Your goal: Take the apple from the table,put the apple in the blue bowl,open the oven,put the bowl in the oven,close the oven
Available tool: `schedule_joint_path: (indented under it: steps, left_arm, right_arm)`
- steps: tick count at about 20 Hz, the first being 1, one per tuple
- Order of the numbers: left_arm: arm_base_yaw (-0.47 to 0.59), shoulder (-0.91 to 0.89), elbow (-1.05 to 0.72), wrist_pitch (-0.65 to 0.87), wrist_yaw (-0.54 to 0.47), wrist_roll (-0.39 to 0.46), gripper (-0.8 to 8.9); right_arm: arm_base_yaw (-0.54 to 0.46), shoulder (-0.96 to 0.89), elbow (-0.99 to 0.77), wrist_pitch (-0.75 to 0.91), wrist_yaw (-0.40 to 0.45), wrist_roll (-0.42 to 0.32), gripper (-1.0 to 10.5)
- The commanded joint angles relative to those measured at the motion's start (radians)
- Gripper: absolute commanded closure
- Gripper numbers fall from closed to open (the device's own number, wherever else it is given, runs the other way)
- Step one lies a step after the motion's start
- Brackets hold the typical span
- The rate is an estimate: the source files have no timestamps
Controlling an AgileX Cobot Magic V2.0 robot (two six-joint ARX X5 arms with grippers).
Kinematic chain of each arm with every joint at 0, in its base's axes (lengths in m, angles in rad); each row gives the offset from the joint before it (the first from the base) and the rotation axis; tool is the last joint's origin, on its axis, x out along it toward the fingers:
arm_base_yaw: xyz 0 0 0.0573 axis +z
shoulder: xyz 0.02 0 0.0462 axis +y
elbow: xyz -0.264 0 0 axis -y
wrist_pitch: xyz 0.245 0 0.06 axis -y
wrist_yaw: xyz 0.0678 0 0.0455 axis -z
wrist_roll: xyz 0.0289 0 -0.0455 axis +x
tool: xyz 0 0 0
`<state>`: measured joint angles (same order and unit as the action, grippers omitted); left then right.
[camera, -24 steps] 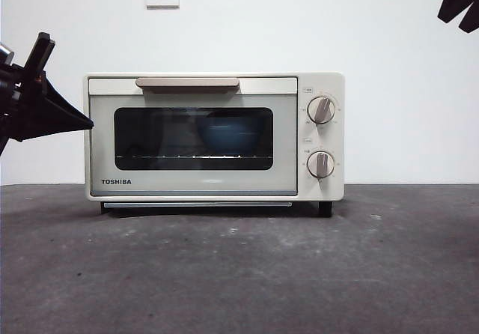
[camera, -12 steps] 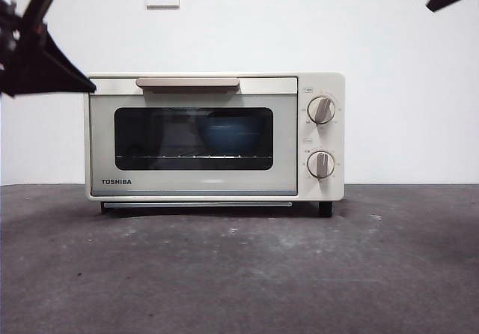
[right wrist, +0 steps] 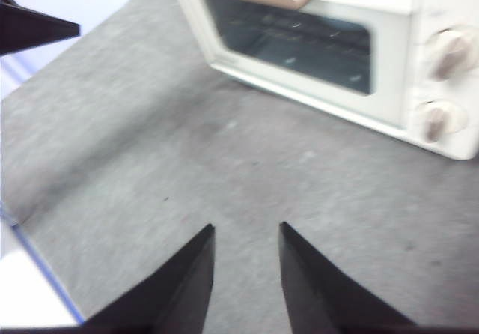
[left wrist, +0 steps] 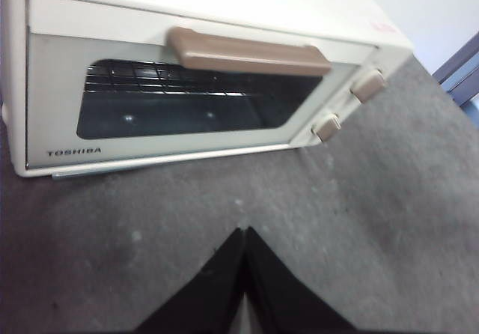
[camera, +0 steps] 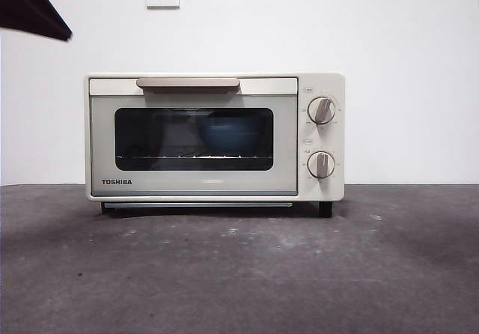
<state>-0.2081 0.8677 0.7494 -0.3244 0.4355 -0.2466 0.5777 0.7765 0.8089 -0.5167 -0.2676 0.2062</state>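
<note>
Both arms have risen since a second ago, now showing only as dark tips at the front view's top corners.

The wide matte blue bowl [camera: 227, 133] is sitting on the wire rack inside the cream-white TOSHIBA toaster oven [camera: 215, 137], whose door is standing closed on the dark grey mottled table [camera: 239, 274]. The left gripper [left wrist: 245, 237] is hanging above the table before the oven, jaws pressed together; the right gripper [right wrist: 245, 233] is hovering likewise, jaws narrowly parted, holding nothing.

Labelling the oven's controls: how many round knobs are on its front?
2, both on the oven's panel right of the door: the upper knob directly above the lower knob. None seems hidden.
</note>
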Motion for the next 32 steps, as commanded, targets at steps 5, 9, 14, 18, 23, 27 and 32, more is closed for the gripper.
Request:
schedule_joint_path:
  steps: [5,9,14,18,23,27,32]
  left_arm:
    - [-0.064,-0.142,0.02,-0.143,-0.026,0.031,8.07]
    - [-0.069,-0.2,0.02,-0.201,-0.026,0.038,8.07]
    - [-0.069,-0.228,0.02,-0.21,-0.026,0.037,8.06]
    - [-0.069,-0.229,0.02,-0.21,-0.026,0.037,8.06]
    - [-0.069,-0.227,0.02,-0.209,-0.026,0.037,8.06]
    - [-0.069,-0.227,0.02,-0.206,-0.026,0.037,8.06]
    - [-0.069,-0.227,0.02,-0.206,-0.026,0.037,8.06]
  right_arm:
    - [0.009,0.006,-0.119,0.188,-0.05,-0.008,9.1]
    - [0.009,0.006,-0.178,0.307,-0.047,0.001,9.4]
    - [0.009,0.007,-0.196,0.359,-0.013,0.002,9.4]
    - [0.009,0.006,-0.196,0.365,0.01,0.003,9.4]
    - [0.009,0.006,-0.195,0.398,0.01,0.002,9.4]
    - [0.009,0.006,-0.195,0.424,0.01,0.002,9.4]
    - [0.009,0.006,-0.195,0.424,0.01,0.002,9.4]
